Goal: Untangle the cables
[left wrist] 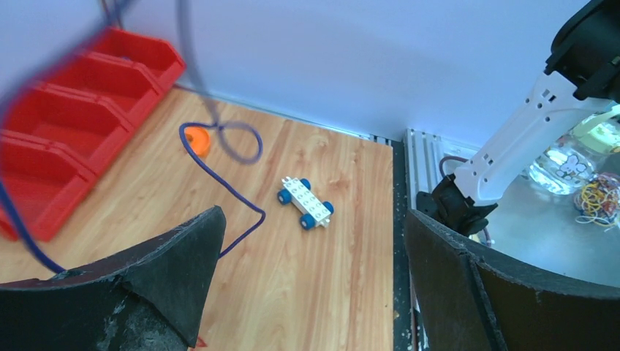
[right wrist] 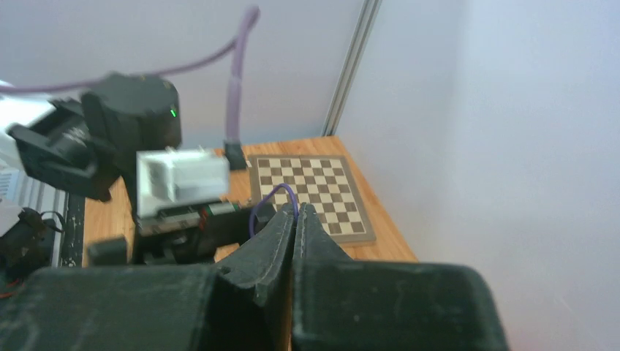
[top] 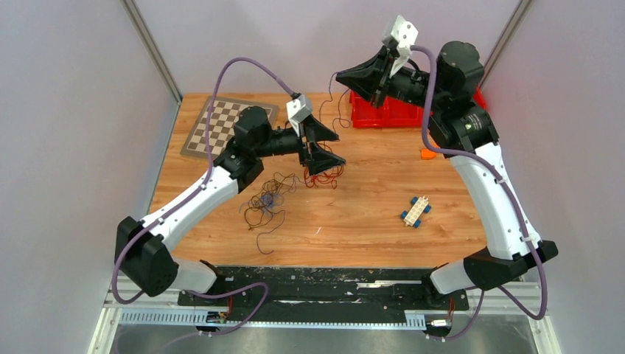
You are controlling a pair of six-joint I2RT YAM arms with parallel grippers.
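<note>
Wood-grain tabletop (top: 368,228) carries hair-thin, squiggly cables (top: 267,200); left gripper (top: 340,149) gapes wide, holding nothing; right gripper (right wrist: 296,210), black wedges closed, pinches a looping purple cable (right wrist: 265,197).

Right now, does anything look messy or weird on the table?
Yes. The thin cables lie in a knotted scribble on the wooden table, and one blue-purple cable dangles in the air, pinched in the right gripper.
</note>
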